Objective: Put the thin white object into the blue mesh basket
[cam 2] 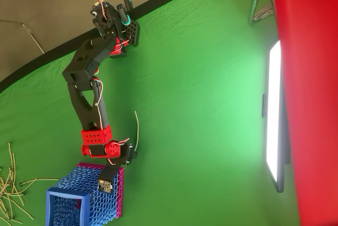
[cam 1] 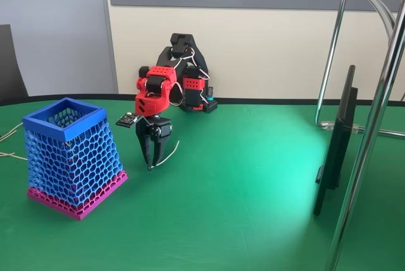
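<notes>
- Black claw [cam 1: 152, 157] part open around end of slim curved white strip [cam 1: 168, 154], just beside tall blue honeycomb-mesh basket [cam 1: 65, 119].
- Grasping step; next probably closing, lifting above basket rim, then releasing.

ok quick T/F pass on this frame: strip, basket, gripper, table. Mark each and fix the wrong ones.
1. The black two-finger gripper holds the thin curved white strip. False: its fingers are still part open around one end and the rest curves away.
2. The strip already lies inside the tall blue honeycomb-mesh basket. False: it is outside, beside the basket, at the gripper.
3. The basket lies tipped on its side. False: it stands upright on its magenta base band, open end up.
4. In the overhead view, a heap of pale sticks lies on the green table cover near the basket. True.
5. The arm is all black. False: it has red and black parts.
</notes>
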`<state>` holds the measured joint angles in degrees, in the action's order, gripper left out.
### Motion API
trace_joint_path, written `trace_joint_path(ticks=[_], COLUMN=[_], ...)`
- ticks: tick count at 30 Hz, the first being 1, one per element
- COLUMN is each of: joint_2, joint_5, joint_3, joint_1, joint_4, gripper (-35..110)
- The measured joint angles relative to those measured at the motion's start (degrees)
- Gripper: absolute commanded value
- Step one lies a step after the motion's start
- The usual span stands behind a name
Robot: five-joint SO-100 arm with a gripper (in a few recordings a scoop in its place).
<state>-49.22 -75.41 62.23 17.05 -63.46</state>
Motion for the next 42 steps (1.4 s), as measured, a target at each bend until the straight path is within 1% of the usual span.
trace_joint_path(ticks=[10, 16, 42], joint_2=[0.3, 2.8, 5.6], joint_5=[-1.5, -1.8, -3.0], joint_3=[-0.3, -4.2, -8.7], joint_1=[-0.4, -0.4, -0.5], joint_4=[-0.1, -3.4, -5.3], gripper=[14, 14, 15])
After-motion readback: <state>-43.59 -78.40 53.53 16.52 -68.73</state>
